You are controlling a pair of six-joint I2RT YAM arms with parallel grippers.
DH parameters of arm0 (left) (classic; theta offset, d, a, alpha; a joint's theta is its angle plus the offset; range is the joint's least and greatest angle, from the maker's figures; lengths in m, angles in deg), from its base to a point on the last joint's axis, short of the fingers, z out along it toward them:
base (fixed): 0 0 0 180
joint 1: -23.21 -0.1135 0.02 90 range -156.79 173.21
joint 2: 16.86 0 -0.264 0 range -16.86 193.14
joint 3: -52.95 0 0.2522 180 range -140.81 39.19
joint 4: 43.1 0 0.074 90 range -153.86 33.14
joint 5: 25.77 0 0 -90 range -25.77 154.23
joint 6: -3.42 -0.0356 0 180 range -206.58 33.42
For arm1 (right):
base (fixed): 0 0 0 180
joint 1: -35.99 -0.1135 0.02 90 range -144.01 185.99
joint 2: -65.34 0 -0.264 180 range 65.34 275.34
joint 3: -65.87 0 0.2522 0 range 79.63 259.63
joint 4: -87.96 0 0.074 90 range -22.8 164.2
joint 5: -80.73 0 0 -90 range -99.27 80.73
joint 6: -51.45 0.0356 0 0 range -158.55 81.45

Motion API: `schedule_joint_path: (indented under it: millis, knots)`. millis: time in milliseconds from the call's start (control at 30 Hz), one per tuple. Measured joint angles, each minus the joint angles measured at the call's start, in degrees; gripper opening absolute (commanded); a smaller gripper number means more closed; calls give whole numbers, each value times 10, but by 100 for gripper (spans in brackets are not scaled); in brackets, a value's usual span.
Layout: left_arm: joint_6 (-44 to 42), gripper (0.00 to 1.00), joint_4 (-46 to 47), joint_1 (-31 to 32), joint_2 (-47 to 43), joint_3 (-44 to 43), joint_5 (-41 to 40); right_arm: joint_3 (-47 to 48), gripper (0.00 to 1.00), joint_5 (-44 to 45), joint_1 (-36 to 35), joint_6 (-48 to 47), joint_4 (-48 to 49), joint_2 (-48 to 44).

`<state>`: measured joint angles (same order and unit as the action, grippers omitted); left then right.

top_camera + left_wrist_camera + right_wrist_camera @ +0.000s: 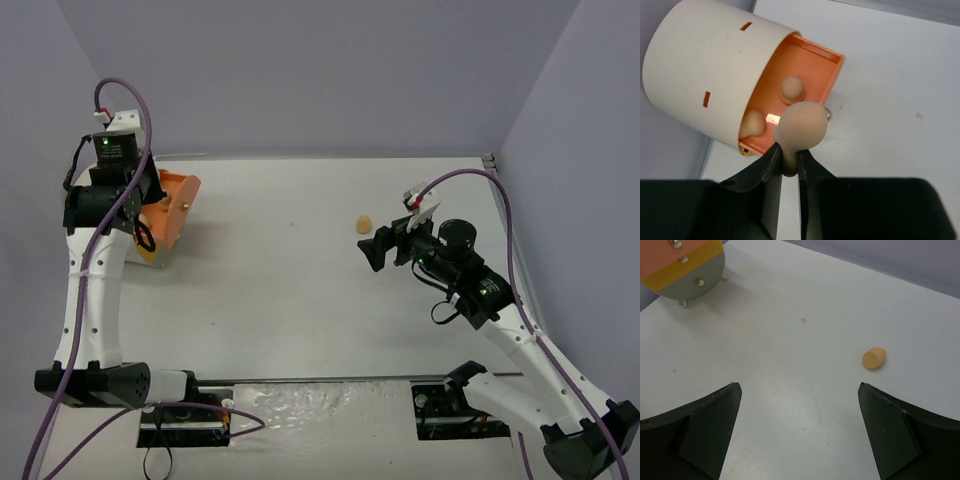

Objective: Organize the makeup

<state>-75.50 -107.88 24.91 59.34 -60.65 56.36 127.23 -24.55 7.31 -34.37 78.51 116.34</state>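
In the left wrist view, my left gripper (789,150) is shut on the narrow end of a peach egg-shaped sponge (801,126). It holds the sponge just above the front edge of an open orange drawer (807,62). Two more peach sponges (792,89) (752,123) lie inside that drawer. A small orange-peach sponge (874,358) (365,223) lies alone on the table, ahead of my right gripper (797,385) (378,250). That gripper is wide open and holds nothing. No other makeup shows.
The drawer slides out of a cream cylinder organizer (700,65) at the table's far left by the wall. Its stacked orange, yellow and green drawer fronts (687,271) with small knobs show in the right wrist view. Purple-grey walls enclose the white table (300,300).
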Motion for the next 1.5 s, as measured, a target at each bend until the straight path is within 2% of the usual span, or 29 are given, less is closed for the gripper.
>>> schedule_joint_path:
  millis: [100,333,567,900,1100,1333,1500]
  knots:
    - [2,1,-11,-26,39,-4,5,-1,100,12,2,-1,-3,0]
    - [7,28,-24,-66,114,11,12,-7,100,26,2,-3,-5,-9]
    - [16,51,-28,-76,110,13,21,-8,100,33,2,-3,-7,-9]
    - [22,58,-28,-78,90,13,43,-8,100,51,2,-2,-9,-2]
    - [34,74,-23,-78,52,17,71,-7,99,97,9,8,-8,44]
    - [71,93,35,-60,-102,163,173,26,94,151,21,33,-5,209]
    - [78,97,85,-12,-197,271,210,81,86,170,28,46,4,331]
